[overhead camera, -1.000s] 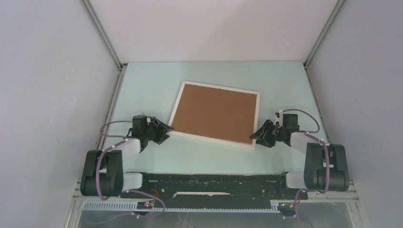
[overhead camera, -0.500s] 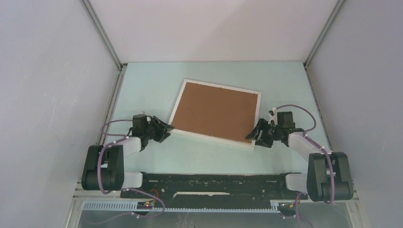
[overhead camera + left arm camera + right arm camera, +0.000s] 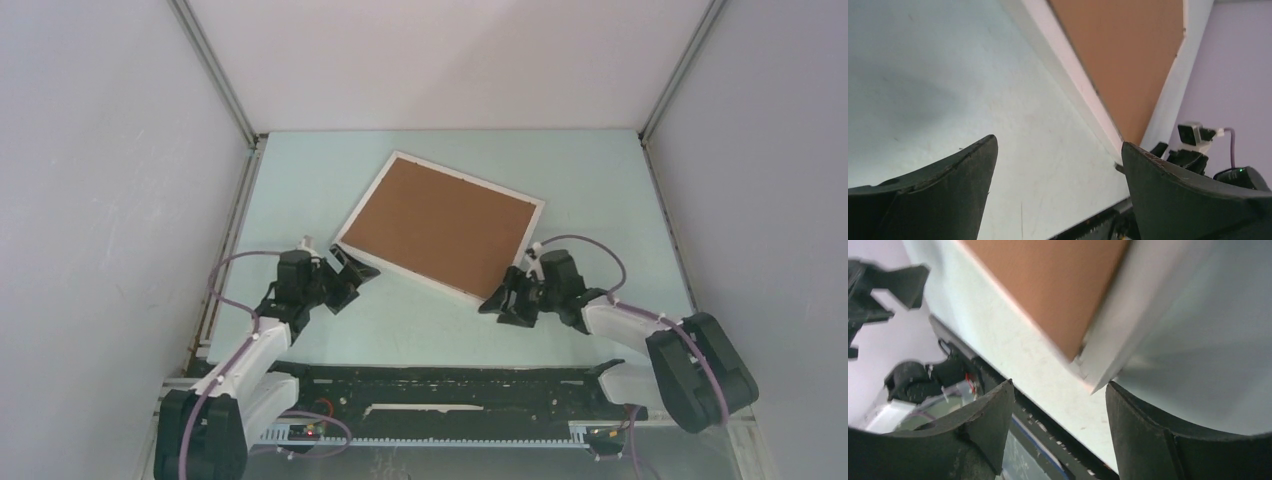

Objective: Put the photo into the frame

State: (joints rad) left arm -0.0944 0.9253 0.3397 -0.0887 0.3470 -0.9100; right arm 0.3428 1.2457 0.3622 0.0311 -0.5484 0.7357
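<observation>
One frame (image 3: 1108,332) corner at right hand (image 3: 1059,386)

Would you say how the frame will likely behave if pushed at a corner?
The frame lies flat on the smooth table, so it probably slides and pivots readily. Being thin with a backing board, it looks stiff and likely light.

Lower left, left arm (image 3: 255,345) stretched low toward centre, left gripper (image 3: 352,272) pointing up and right, jaws spread wide, lower right, right arm (image 3: 625,322) reaching leftward, right gripper (image 3: 497,301) held low, jaws parted
</observation>
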